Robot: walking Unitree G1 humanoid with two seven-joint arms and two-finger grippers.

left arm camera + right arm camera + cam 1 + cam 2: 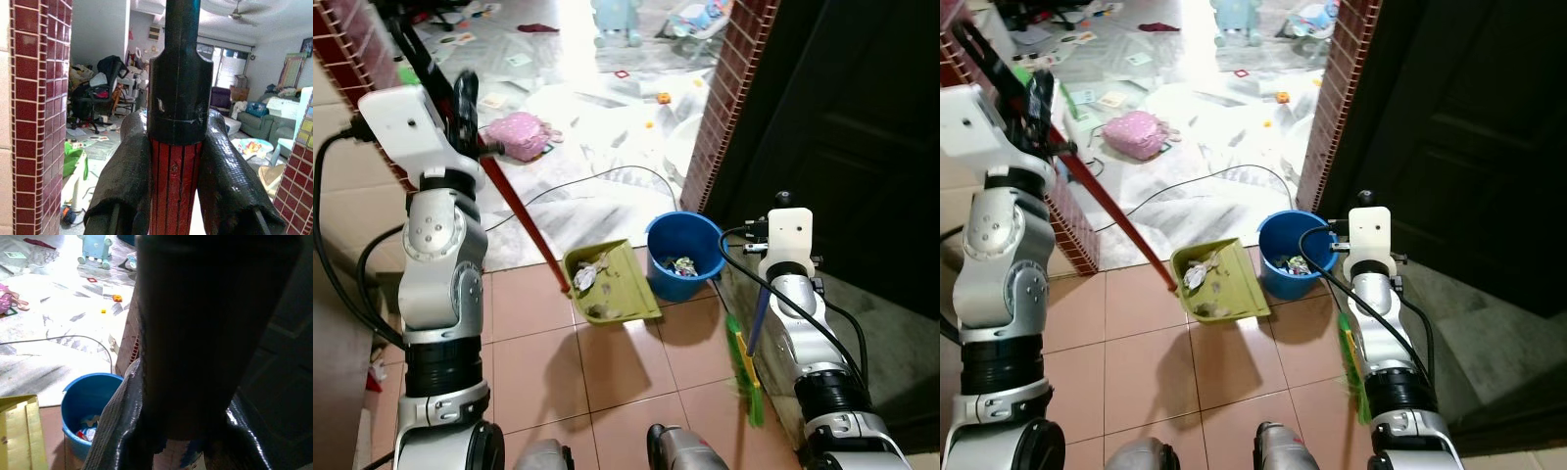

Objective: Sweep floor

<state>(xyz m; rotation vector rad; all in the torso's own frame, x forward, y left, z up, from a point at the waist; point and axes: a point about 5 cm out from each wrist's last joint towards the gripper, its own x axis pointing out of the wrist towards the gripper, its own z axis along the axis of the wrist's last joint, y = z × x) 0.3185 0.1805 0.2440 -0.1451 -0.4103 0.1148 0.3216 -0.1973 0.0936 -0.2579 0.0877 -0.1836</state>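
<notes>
down on the terracotta floor tiles (607,382), right by the doorway, the robot has a pretty sensible setup going. the left hand (176,186) is clenched around the red handle (524,215) of the dustpan (612,284), high up where the black cap starts, with one finger pressed to each side of the pole. holding it that far up probably lets the robot stand upright while the yellow-green pan is held off the tiles. the pan already has crumpled scraps (590,274) in it, so the sweeping-in part looks mostly done.

the blue bucket (683,255) sits just beside the pan, touching or nearly so, against the foot of the brick pillar (724,108). it already holds some rubbish, and parking it there makes sense since the pan only needs a short lift and tip to empty.

the right hand (181,431) is wrapped around the blue handle (756,323) of the broom, which stands close in at the robot's right side with its green bristles (744,377) on the tiles. looks like it's being kept out of the way while the pan gets dealt with.

beyond the doorway the pale floor is scattered with toys and paper bits, plus a pink bag (521,133), so plenty seems left to sweep.
</notes>
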